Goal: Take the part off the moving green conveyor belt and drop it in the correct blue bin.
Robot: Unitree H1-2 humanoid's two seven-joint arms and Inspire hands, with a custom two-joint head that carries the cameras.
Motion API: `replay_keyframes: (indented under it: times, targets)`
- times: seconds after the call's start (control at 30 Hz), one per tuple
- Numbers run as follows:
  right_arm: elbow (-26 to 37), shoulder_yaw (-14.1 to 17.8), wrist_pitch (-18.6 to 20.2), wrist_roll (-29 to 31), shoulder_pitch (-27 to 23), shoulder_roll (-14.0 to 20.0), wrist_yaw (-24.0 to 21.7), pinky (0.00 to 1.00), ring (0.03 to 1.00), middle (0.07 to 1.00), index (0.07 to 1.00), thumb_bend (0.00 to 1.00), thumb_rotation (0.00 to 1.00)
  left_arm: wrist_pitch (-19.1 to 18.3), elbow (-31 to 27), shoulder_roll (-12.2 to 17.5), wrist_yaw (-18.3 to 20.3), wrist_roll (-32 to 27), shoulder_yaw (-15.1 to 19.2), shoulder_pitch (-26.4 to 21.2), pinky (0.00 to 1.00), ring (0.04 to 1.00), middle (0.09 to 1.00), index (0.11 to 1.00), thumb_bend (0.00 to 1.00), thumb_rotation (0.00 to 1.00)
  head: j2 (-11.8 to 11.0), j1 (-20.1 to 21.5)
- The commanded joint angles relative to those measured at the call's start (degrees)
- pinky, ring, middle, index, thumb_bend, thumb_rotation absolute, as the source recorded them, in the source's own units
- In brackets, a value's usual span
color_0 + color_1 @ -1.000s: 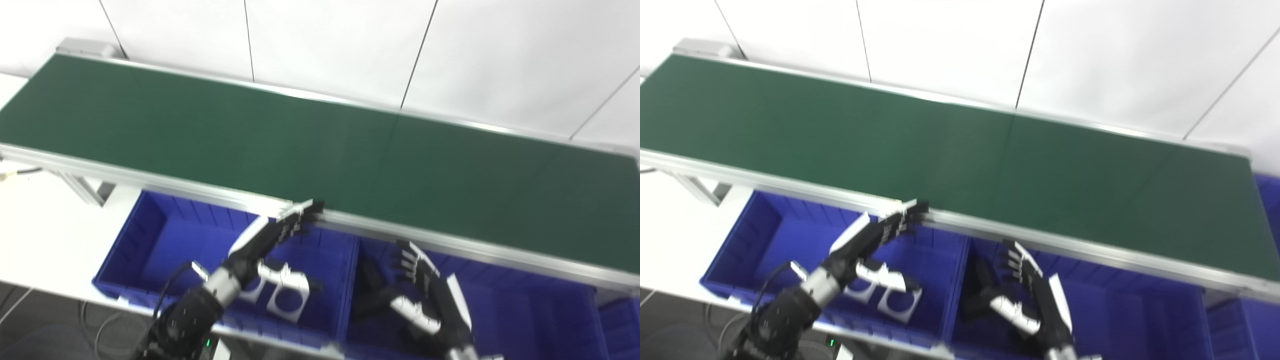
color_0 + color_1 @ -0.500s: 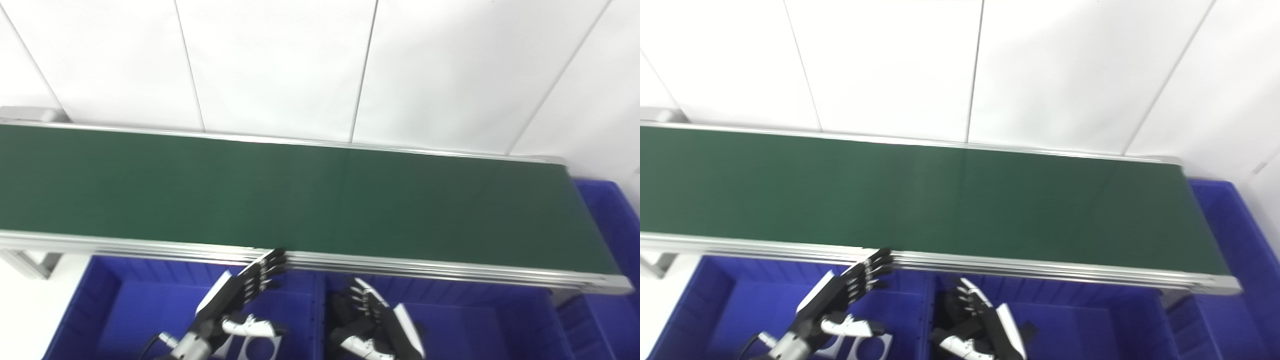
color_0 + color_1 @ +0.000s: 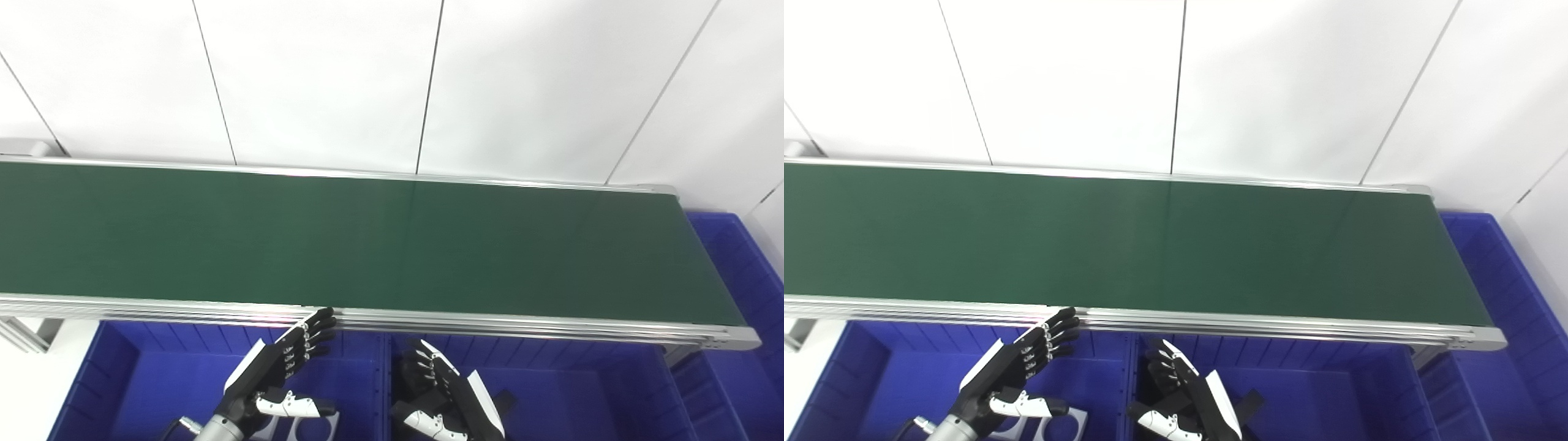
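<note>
The green conveyor belt (image 3: 367, 239) runs across the view with no part on it. My left hand (image 3: 278, 364) hovers open over the left blue bin (image 3: 147, 392), fingertips just below the belt's front rail. A white part with round holes (image 3: 309, 425) lies in that bin under the left hand. My right hand (image 3: 444, 398) is open over the middle blue bin (image 3: 582, 392), above a dark part (image 3: 505, 401) lying in it.
A third blue bin (image 3: 744, 263) stands past the belt's right end. The aluminium front rail (image 3: 490, 321) runs just beyond both hands. A white panelled wall (image 3: 392, 79) rises behind the belt. A white tabletop corner (image 3: 24, 392) shows at lower left.
The camera has tilted up and swung right, so the whole scene shifted and the belt now looks level. Both hands stay open over their bins; the belt stays bare.
</note>
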State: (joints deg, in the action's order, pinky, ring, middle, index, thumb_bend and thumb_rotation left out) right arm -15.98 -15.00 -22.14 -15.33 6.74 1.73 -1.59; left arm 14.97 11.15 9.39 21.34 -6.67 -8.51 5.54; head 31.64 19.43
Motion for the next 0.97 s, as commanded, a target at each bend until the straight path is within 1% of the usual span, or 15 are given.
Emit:
replay_keyframes:
  times: [0.0, 0.03, 0.07, 0.1, 0.13, 0.17, 0.2, 0.23, 0.33, 0.37, 0.43, 0.53, 0.63, 0.77, 0.93]
  targets:
    - [1.15, -0.21, -1.89, 0.38, -0.82, -0.66, 0.21, 0.72, 0.792, 0.84, 0.894, 0.73, 0.59, 1.8, -0.93, 0.18, 0.38, -0.88, 0.35, -0.65, 0.86, 0.896, 0.917, 0.924, 1.0, 0.24, 0.01, -0.09]
    - [1.32, -0.16, -1.58, 0.39, -0.87, -0.62, 0.17, 0.72, 0.792, 0.839, 0.894, 0.73, 0.59, 1.75, -1.03, 0.12, 0.34, -0.89, 0.41, -0.66, 0.85, 0.895, 0.917, 0.922, 1.0, 0.24, 0.68, -0.75]
    - [1.44, -0.13, -1.34, 0.4, -0.89, -0.6, 0.13, 0.72, 0.794, 0.84, 0.894, 0.73, 0.59, 1.72, -1.11, 0.07, 0.31, -0.89, 0.45, -0.66, 0.85, 0.893, 0.915, 0.919, 1.0, 0.23, 0.68, -0.75]
    - [1.78, -0.06, -0.93, 0.35, -0.9, -0.52, 0.09, 0.72, 0.795, 0.84, 0.895, 0.73, 0.59, 1.55, -1.43, -0.02, 0.21, -0.77, 0.43, -0.6, 0.85, 0.891, 0.914, 0.917, 1.0, 0.23, 1.7, -1.86]
    - [2.02, -0.01, -0.67, 0.31, -0.9, -0.46, 0.06, 0.72, 0.795, 0.84, 0.894, 0.73, 0.61, 1.43, -1.66, -0.08, 0.15, -0.68, 0.42, -0.56, 0.86, 0.889, 0.911, 0.912, 1.0, 0.23, 1.7, -1.86]
    - [2.24, 0.1, -0.6, 0.54, -0.93, -0.37, -0.04, 0.72, 0.795, 0.84, 0.894, 0.73, 0.61, 1.33, -1.94, -0.2, 0.0, -0.43, 0.33, -0.5, 0.86, 0.888, 0.91, 0.911, 1.0, 0.23, 2.39, -3.03]
    - [2.38, 0.17, -0.58, 0.71, -0.94, -0.3, -0.12, 0.72, 0.793, 0.838, 0.893, 0.72, 0.63, 1.27, -2.12, -0.28, -0.1, -0.25, 0.28, -0.46, 0.86, 0.886, 0.905, 0.904, 1.0, 0.24, 2.39, -3.03]
    - [2.52, 0.35, -0.65, 1.35, -0.95, -0.22, -0.34, 0.72, 0.792, 0.837, 0.892, 0.72, 0.64, 1.21, -2.32, -0.41, -0.17, -0.12, 0.17, -0.41, 0.86, 0.884, 0.901, 0.901, 1.0, 0.24, 3.16, -4.29]
    - [3.14, 0.71, -0.3, 2.52, -0.92, 0.05, -0.86, 0.72, 0.791, 0.835, 0.892, 0.72, 0.67, 0.97, -2.79, -0.64, -0.4, 0.43, -0.09, -0.32, 0.86, 0.878, 0.893, 0.892, 1.0, 0.24, 3.82, -5.28]
    - [3.58, 0.86, 0.07, 2.63, -0.91, 0.17, -0.94, 0.72, 0.791, 0.835, 0.893, 0.72, 0.68, 0.57, -3.3, -0.76, -0.79, 1.05, -0.18, -0.25, 0.86, 0.877, 0.892, 0.89, 1.0, 0.24, 4.66, -6.38]
    - [4.46, 1.17, 0.56, 3.11, -0.87, 0.42, -1.24, 0.71, 0.785, 0.828, 0.884, 0.72, 0.7, 0.13, -4.12, -1.09, -1.35, 1.92, -0.34, -0.17, 0.84, 0.871, 0.886, 0.881, 1.0, 0.24, 5.53, -8.13]
    - [5.45, 1.77, 1.3, 4.46, -0.87, 0.75, -1.94, 0.7, 0.775, 0.823, 0.878, 0.71, 0.69, -0.69, -4.93, -1.58, -1.73, 2.46, -0.65, -0.16, 0.83, 0.875, 0.887, 0.877, 1.0, 0.23, 6.89, -11.06]
    - [6.57, 2.31, 2.25, 5.15, -0.81, 0.94, -2.38, 0.7, 0.776, 0.822, 0.88, 0.69, 0.67, -1.43, -5.57, -1.98, -2.24, 3.42, -0.94, -0.16, 0.83, 0.867, 0.883, 0.874, 1.0, 0.24, 7.55, -11.36]
    - [7.53, 2.65, 3.1, 5.25, -0.82, 1.12, -2.68, 0.7, 0.776, 0.819, 0.875, 0.69, 0.69, -1.76, -5.84, -2.18, -3.06, 5.25, -1.01, -0.15, 0.81, 0.856, 0.878, 0.868, 1.0, 0.27, 7.71, -11.13]
    - [7.64, 2.82, 3.29, 5.21, -0.76, 0.91, -2.54, 0.7, 0.772, 0.814, 0.872, 0.68, 0.68, -1.66, -5.68, -2.29, -2.81, 4.87, -0.93, -0.13, 0.82, 0.859, 0.878, 0.868, 1.0, 0.26, 7.63, -10.84]
